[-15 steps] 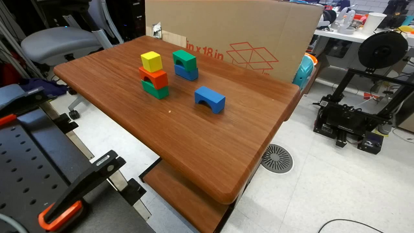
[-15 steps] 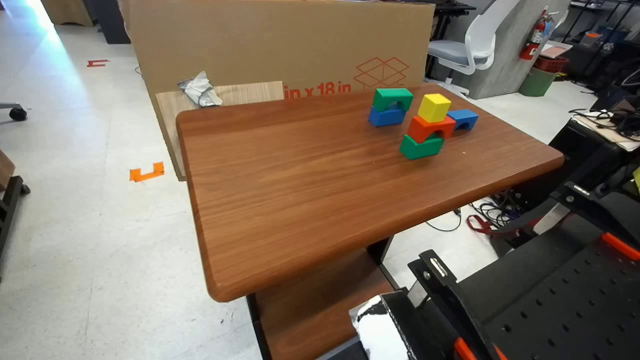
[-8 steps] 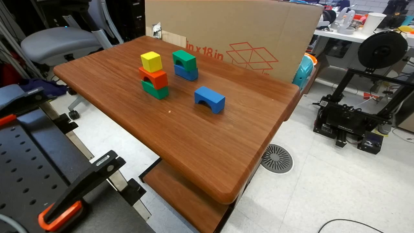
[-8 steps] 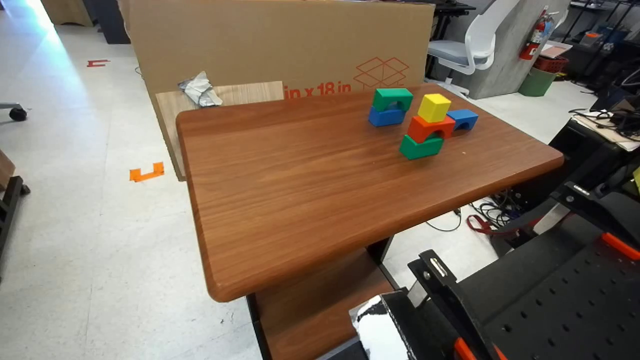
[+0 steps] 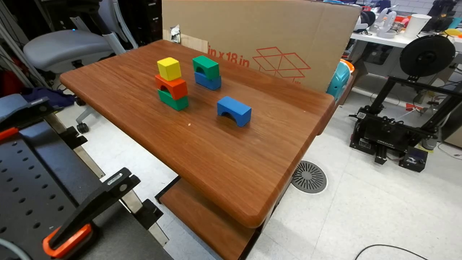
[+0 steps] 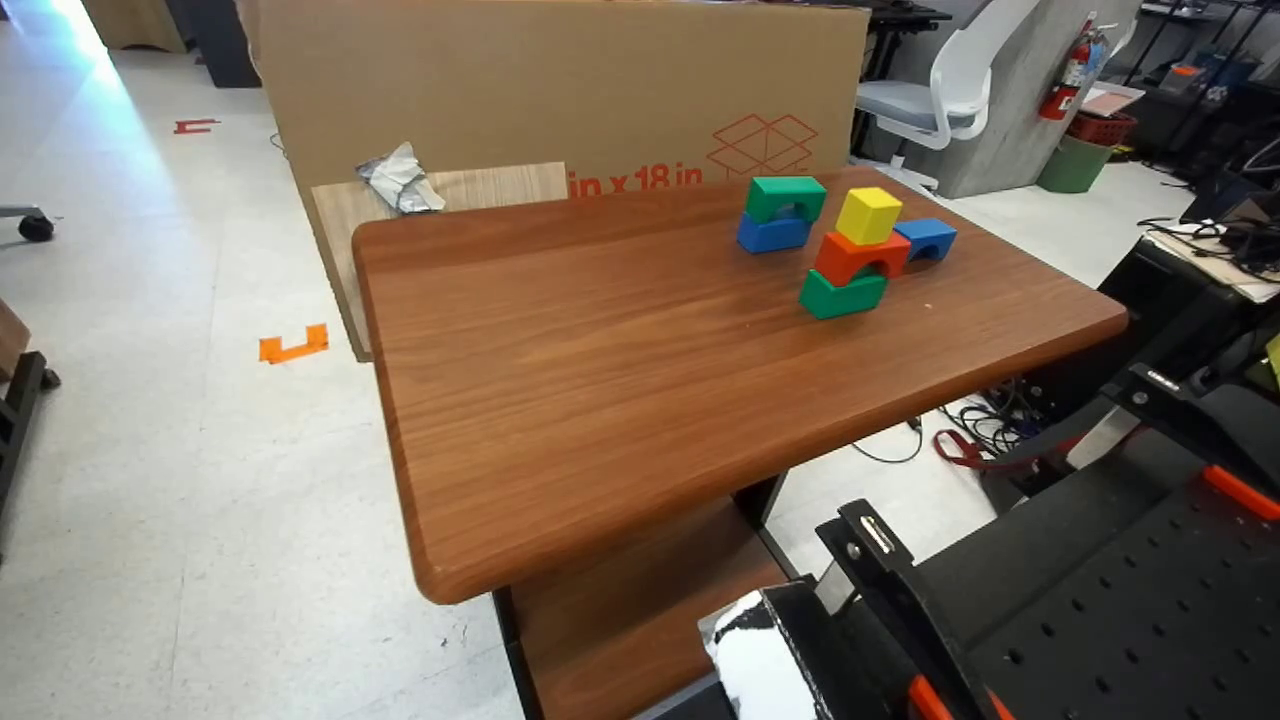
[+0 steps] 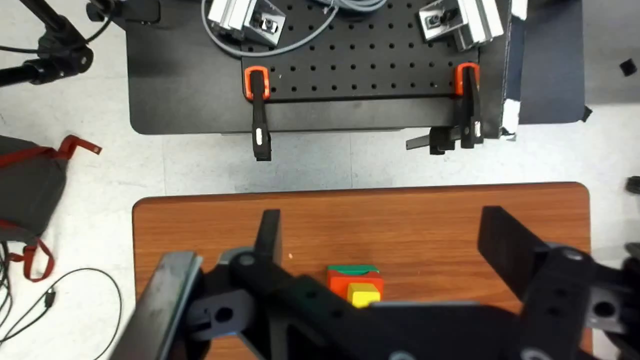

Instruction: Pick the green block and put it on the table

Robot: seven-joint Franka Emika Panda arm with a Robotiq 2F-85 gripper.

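The gripper (image 7: 382, 225), seen in the wrist view, stands spread wide, its black, angular fingers (image 7: 270, 232) well apart and the grained, reddish-brown wood of the round-cornered table (image 7: 420, 204) in sight between their tips. In both exterior views a smooth green arch (image 5: 206, 67) rests on top of a blue block (image 5: 209, 82), and a flat-sided green block (image 5: 174, 101) lies on the wood beneath an orange arch (image 5: 177, 87) with a yellow cube (image 5: 169, 69) on it; which of the two green pieces the task means, I cannot tell.
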